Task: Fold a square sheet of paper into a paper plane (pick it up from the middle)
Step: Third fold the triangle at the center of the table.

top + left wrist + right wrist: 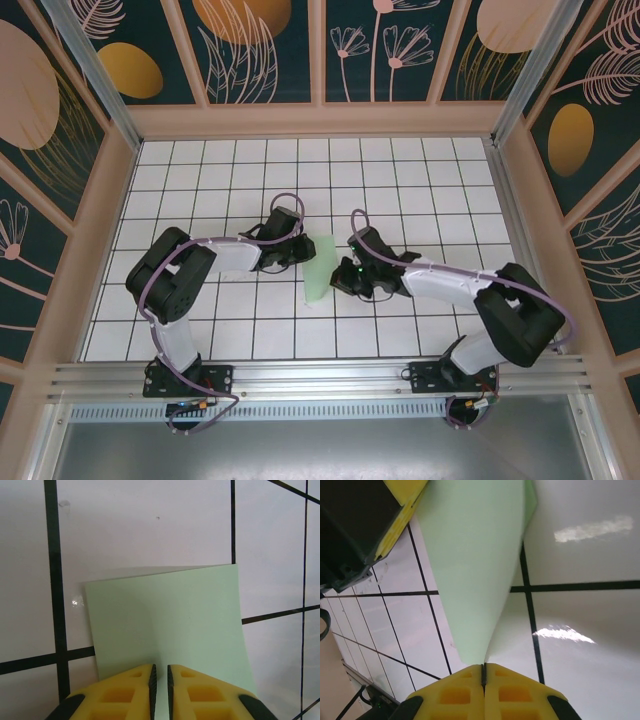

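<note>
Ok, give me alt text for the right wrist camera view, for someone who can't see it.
The right gripper, its yellow fingers shut at the bottom of the picture, pinches the narrow end of a pale green paper sheet that widens upward. The left gripper meets the sheet at top left, above a white table with black grid lines.

**Robotics Lab Cell Is Housing 2 Arms**

A left arm (180,290) and a right arm (500,310) are sitting bolted to an aluminium rail (320,375) at the near edge of a white grid-tiled table (400,170). Panel walls (265,50) printed with teal and orange plant shapes are boxing the table in, and metal frame posts (90,72) are rising at the corners.
</note>
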Controlling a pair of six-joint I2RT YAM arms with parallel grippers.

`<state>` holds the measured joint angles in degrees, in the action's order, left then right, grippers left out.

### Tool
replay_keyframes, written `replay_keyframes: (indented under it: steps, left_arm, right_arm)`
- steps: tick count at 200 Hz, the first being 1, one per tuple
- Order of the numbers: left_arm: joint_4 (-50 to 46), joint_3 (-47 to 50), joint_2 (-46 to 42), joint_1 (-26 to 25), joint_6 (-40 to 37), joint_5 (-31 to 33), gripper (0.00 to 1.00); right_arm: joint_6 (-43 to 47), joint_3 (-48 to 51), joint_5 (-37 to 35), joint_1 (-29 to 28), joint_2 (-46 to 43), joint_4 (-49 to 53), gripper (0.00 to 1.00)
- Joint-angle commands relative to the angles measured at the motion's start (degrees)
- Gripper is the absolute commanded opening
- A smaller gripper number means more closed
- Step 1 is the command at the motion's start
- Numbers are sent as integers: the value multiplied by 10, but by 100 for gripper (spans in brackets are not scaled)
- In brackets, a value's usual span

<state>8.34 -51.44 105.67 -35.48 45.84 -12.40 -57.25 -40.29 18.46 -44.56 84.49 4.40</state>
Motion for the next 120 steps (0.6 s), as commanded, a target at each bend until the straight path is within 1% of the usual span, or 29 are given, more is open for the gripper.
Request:
replay_keyframes:
  steps: [1,45,87,108,120]
  left_arm:
    - [-10,0,14,-2,-11,5,17]
    - [-15,-10,2,-2,-15,1,17]
    - [-29,-21,-19,-3,-21,16,19]
    - [-30,-21,-36,-3,-23,35,21]
    - [-41,-22,-39,-2,-22,61,22]
  right_arm:
    - [17,-36,14,4,30,-32,6]
    - [29,-71,13,4,79,-41,6]
    - [26,-87,-1,4,112,-48,6]
    - [28,-91,-1,4,126,-54,6]
    - [26,-93,-5,4,128,-55,6]
